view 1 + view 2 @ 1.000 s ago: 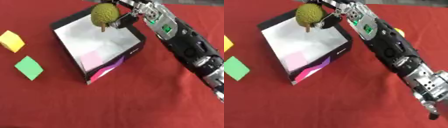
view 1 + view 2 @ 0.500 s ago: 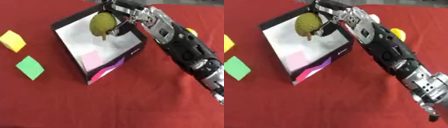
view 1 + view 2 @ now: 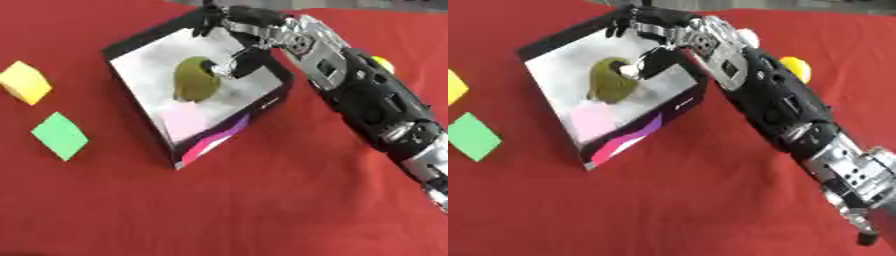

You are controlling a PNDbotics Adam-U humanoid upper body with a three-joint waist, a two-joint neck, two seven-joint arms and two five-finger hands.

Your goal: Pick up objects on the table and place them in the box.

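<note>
Red cloth table (image 3: 262, 200). Black-walled open box with pale floor (image 3: 144, 42) is the landmark; right hand (image 3: 241, 25) reaches over its far-right corner. Olive-green pear-shaped fruit (image 3: 196, 80) sits mid-box, long axis slanting in view. Fingers (image 3: 226, 67) touch its upper right, apparently spread, not clamped. Green cube (image 3: 59, 135) and yellow cube (image 3: 24, 82) lie left of the box, nearer the unseen left hand.

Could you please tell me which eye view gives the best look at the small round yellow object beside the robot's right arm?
The right eye view: the small round yellow object shows almost whole on the red cloth beside the right arm. In the left eye view only a yellow sliver peeks out past that arm.
</note>
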